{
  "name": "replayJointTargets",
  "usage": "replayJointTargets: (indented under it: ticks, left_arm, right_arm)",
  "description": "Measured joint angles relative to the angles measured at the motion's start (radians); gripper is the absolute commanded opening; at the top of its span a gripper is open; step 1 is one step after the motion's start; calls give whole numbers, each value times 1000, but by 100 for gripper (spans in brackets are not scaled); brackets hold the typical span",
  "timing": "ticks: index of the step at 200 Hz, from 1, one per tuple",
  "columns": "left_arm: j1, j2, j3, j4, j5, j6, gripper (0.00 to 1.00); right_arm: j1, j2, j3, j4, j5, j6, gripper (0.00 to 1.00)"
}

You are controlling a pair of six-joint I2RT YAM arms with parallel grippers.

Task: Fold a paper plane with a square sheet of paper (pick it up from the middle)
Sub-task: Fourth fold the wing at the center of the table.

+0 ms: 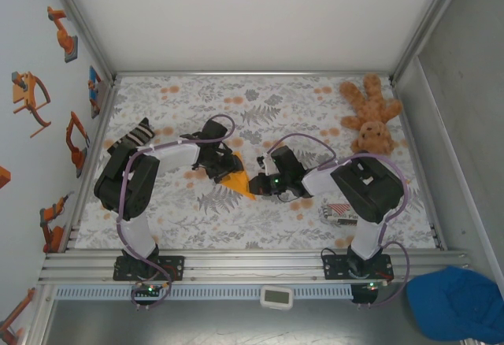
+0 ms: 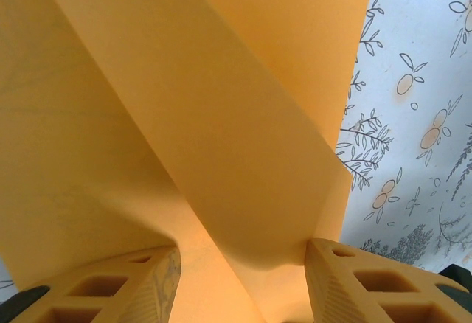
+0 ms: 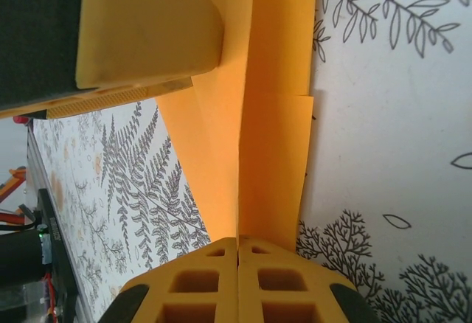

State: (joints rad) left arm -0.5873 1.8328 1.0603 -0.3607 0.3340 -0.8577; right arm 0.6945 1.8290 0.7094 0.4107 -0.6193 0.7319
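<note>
The square sheet of paper (image 1: 237,180) is bright orange and creased into a narrow pointed shape on the floral table mat (image 1: 260,227), between both arms. My left gripper (image 1: 224,167) stands open over the paper's far end. In the left wrist view its fingers (image 2: 366,280) straddle a raised flap of the paper (image 2: 221,131). My right gripper (image 1: 258,183) comes in from the right. In the right wrist view that gripper (image 3: 237,243) is shut on the centre crease of the paper (image 3: 269,153). A left finger (image 3: 147,32) rests on the sheet there.
A brown plush teddy (image 1: 372,116) lies at the back right. A red-and-white striped packet (image 1: 340,215) sits by the right arm's base. A black-and-white striped thing (image 1: 138,134) lies at the left edge. Metal rails (image 1: 252,260) frame the table.
</note>
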Motion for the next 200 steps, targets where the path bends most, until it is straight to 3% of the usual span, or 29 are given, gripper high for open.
replayJointTargets:
  ticks: [106, 143, 200]
  left_arm:
    - [2, -10, 30, -3, 13, 52, 60]
    - [25, -90, 24, 12, 7, 56, 60]
    - [40, -244, -177, 242, 86, 51, 32]
  right_arm:
    - [-31, 41, -3, 74, -88, 106, 0]
    - [-31, 41, -3, 72, -87, 110, 0]
    - [-31, 41, 0, 65, -86, 110, 0]
